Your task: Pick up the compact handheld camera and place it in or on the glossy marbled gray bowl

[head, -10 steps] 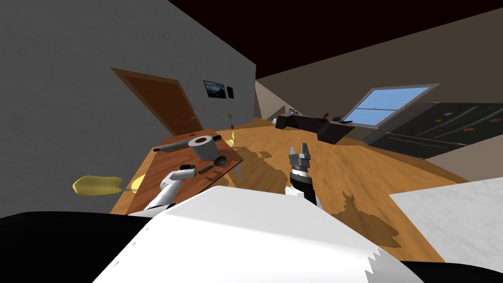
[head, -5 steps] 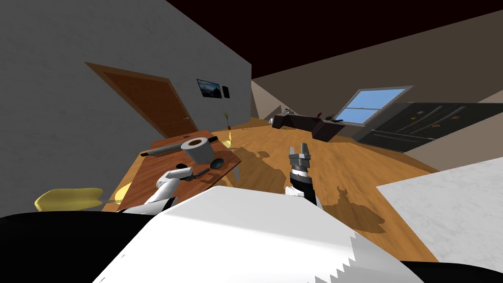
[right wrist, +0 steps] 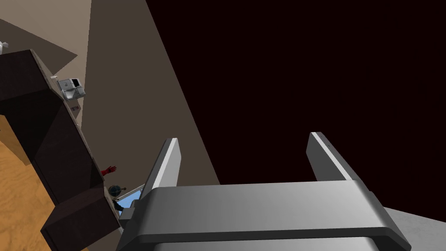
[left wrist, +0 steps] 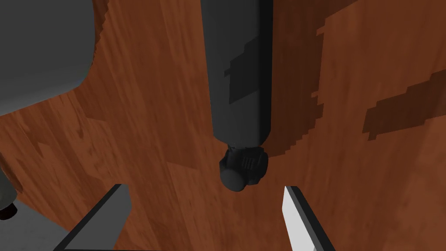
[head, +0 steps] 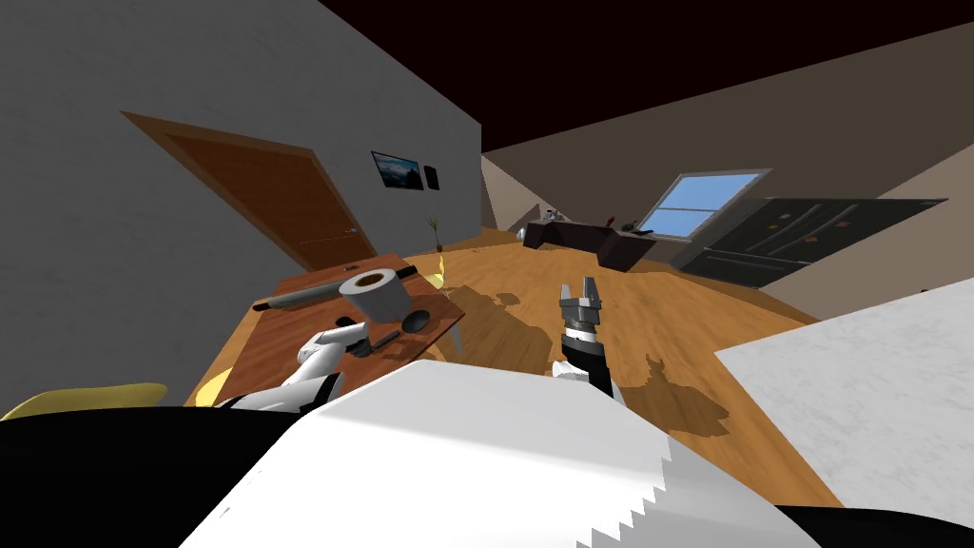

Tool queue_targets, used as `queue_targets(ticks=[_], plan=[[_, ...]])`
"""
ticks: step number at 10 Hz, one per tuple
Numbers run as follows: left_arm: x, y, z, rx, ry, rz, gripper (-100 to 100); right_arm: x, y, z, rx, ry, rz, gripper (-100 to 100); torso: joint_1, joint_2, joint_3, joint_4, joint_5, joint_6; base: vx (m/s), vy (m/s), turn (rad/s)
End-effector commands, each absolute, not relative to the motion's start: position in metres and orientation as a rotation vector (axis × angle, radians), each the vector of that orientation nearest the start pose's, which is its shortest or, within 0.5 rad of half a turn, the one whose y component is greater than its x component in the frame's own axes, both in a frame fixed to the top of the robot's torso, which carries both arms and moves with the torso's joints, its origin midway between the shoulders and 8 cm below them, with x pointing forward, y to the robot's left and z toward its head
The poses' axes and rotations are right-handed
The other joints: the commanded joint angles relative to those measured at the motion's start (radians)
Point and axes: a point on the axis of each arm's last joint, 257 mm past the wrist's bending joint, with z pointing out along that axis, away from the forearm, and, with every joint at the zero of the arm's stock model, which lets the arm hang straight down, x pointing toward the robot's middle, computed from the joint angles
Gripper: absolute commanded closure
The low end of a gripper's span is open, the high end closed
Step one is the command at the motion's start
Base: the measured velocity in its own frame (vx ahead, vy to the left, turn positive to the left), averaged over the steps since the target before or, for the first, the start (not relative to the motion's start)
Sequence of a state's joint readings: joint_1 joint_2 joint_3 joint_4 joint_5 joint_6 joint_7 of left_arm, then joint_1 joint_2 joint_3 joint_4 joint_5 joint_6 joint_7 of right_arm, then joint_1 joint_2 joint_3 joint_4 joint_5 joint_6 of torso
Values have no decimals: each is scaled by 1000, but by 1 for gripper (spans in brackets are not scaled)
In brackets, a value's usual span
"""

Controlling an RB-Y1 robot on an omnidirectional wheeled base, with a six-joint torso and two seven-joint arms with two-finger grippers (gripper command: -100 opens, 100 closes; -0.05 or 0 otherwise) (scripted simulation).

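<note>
Left wrist view, dark camera [left wrist: 239, 87] just beyond spread fingers [left wrist: 294, 218], centred

No lettering, number or brand can be read anywhere here. The framed picture [head: 397, 170] on the grey wall, upper left of centre in the head view, shows a bluish scene and no words. The small coloured patches on the dark refrigerator [head: 761, 252], at the right of that view, are too small to tell. The white appliance [right wrist: 71, 88] at the upper left of the right wrist view has a dark panel with nothing legible. The dark handheld camera [left wrist: 238, 87] bears plain grey faces.
</note>
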State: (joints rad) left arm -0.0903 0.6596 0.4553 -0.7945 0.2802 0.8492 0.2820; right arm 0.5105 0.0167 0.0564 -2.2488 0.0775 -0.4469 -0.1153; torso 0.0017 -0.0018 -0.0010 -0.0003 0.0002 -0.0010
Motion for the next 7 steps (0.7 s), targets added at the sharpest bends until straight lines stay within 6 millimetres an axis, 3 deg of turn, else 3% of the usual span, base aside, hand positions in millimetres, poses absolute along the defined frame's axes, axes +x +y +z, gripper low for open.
queue_targets(ticks=[1, 7], plan=[[241, 681, -460, -2554, 868, 27, -100, 361, -257, -4, 752, 678, 1390, 0, 0, 0, 0, 0, 0, 0, 39, 25, -56], [213, 663, -470, -2742, 805, 90, -100, 361, -257, -4, 752, 678, 1390, 0, 0, 0, 0, 0, 0, 0, 37, 25, -70]])
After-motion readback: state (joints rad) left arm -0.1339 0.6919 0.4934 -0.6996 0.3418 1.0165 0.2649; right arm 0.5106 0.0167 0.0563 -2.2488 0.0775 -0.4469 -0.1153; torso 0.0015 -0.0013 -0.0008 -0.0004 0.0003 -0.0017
